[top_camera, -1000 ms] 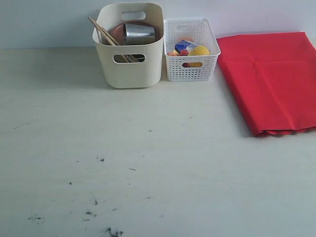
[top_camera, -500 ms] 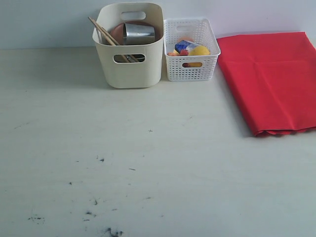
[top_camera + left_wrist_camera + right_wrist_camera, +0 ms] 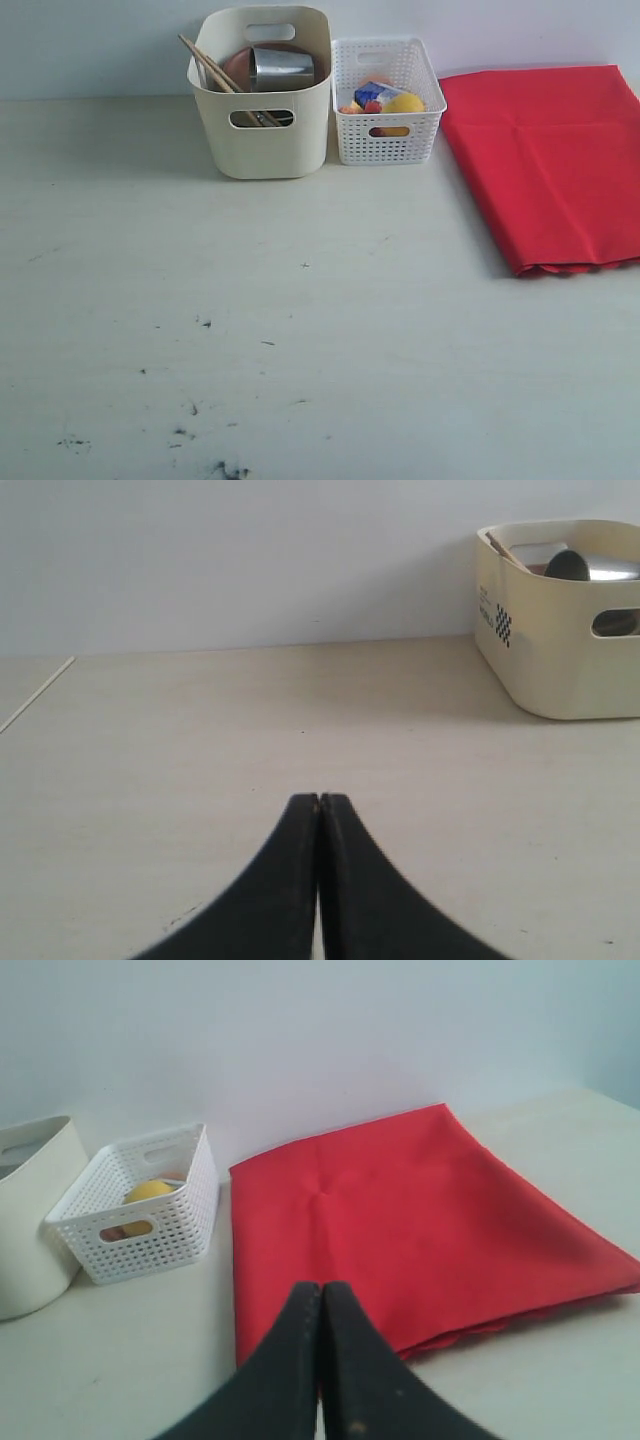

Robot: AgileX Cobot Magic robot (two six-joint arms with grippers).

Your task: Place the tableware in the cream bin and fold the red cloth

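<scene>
The cream bin (image 3: 263, 140) stands at the back of the table and holds the steel cup (image 3: 281, 68), the brown wooden plate (image 3: 236, 66) and the tan chopsticks (image 3: 205, 62); bowl, spoon and knife are hidden. The same cream bin (image 3: 560, 630) shows in the left wrist view, far ahead of my left gripper (image 3: 319, 800), which is shut and holds nothing. The red cloth (image 3: 548, 160) lies folded at the back right. My right gripper (image 3: 321, 1288) is shut and empty, well back from the red cloth (image 3: 410, 1220). Neither gripper appears in the exterior view.
A white lattice basket (image 3: 386, 140) with toy food, a yellow lemon (image 3: 404, 103) among it, stands between bin and cloth. The white lattice basket (image 3: 140, 1220) also shows in the right wrist view. A wall runs behind the table. Dark scuff marks (image 3: 205, 420) dot the near tabletop.
</scene>
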